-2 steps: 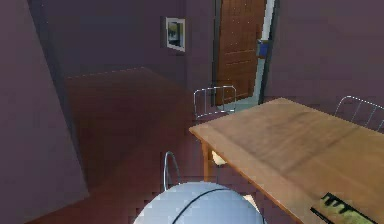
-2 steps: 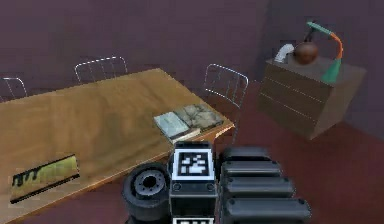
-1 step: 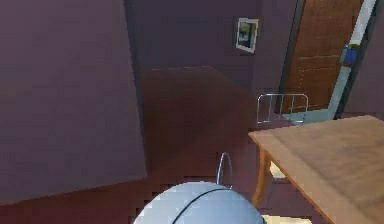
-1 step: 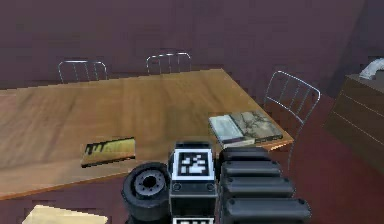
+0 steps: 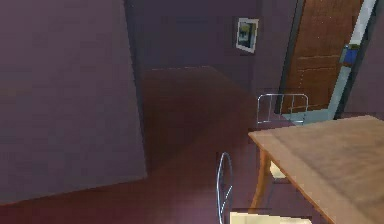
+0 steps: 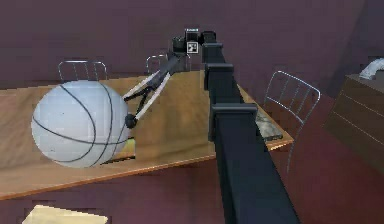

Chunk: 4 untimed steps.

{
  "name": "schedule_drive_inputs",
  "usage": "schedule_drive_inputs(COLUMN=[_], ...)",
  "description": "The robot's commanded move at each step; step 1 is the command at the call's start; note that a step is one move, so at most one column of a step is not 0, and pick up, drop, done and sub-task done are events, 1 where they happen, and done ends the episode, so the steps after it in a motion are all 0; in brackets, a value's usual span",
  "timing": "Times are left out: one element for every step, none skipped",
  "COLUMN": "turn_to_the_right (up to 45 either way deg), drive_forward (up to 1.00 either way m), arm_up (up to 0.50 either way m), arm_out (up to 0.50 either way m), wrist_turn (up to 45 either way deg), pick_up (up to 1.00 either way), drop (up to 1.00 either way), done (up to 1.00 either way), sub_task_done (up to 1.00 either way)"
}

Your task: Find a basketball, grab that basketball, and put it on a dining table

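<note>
A pale grey-white ball with dark seam lines, shaped like a basketball (image 6: 80,122), shows large at the arm side view's left, in front of the wooden dining table (image 6: 190,125). The dark arm (image 6: 235,130) reaches out over the table. The gripper (image 6: 129,108) slants down to the left, and its thin fingers (image 6: 150,92) end at the ball's right side. I cannot tell whether the ball rests on the tabletop or hangs above it, so I cannot tell whether the gripper holds it. The same table (image 5: 330,150) fills the forward view's lower right.
Wire-backed chairs (image 6: 82,70) (image 6: 292,95) stand around the table, with others (image 5: 283,105) (image 5: 225,180) in the forward view. A dark dresser (image 6: 360,110) sits at the right. Ahead are a purple wall (image 5: 60,90), a framed picture (image 5: 246,33), a wooden door (image 5: 325,50) and open red-brown floor (image 5: 190,110).
</note>
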Motion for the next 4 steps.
schedule_drive_inputs(turn_to_the_right=[0.0, 0.0, 0.0, 0.0], drive_forward=[0.00, 0.00, 0.00, 0.00], arm_up=[0.00, -0.32, 0.00, 0.00], arm_out=[0.00, 0.00, 0.00, -0.10], wrist_turn=[39.0, 0.0, 0.0, 0.0], pick_up=[0.00, 0.00, 0.00, 0.00], drop=[0.00, 0.00, 1.00, 0.00], done=[0.00, 0.00, 0.00, 0.00], sub_task_done=[0.00, 0.00, 0.00, 0.00])
